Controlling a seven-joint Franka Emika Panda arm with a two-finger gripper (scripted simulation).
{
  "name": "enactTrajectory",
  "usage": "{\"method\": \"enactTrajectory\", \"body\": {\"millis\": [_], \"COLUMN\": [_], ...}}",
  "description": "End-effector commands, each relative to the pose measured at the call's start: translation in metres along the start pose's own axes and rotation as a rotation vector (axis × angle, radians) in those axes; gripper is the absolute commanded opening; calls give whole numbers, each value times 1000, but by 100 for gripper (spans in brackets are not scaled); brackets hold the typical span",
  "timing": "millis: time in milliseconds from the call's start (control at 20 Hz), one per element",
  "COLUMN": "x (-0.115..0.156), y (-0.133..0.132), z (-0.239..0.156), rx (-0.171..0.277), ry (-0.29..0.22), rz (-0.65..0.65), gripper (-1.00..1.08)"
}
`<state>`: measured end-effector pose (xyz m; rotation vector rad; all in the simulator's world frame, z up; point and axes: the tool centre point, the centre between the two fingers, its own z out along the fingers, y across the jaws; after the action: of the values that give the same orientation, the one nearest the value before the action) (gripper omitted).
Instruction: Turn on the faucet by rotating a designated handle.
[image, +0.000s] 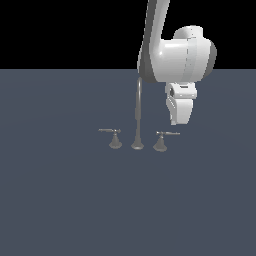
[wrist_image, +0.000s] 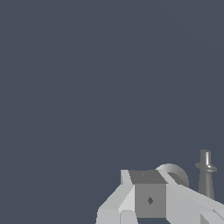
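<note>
- Grey metal faucet (image: 137, 120), with a tall gooseneck spout, stands on the dark slate table (image: 60, 200).
- Its short grey lever handle (image: 164, 135) sits just below the white gripper (image: 177, 121), which hovers above, probably lining up for the turn.
- Whether the gripper is released or clenched, I cannot tell.

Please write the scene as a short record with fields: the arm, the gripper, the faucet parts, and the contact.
arm: white, reaching down from above
gripper: pointing down, above and behind the handle; open or shut cannot be told
faucet: grey, tall thin spout on a flared base, between two small handles
handle: on the exterior view's right, lever pointing right
twin handle: on the exterior view's left, lever pointing left
contact: none visible between gripper and handle
</note>
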<state>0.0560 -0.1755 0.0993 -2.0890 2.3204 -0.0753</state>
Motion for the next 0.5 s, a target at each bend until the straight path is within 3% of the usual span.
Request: {"method": "enactTrajectory", "body": {"millis": [0,450], "x": [-9,-3], "y": [13,28], "z": [33,33], "rx": [-48,-49], "ry": [-18,-18], "rz": [0,0], "gripper": [-100,-100]}}
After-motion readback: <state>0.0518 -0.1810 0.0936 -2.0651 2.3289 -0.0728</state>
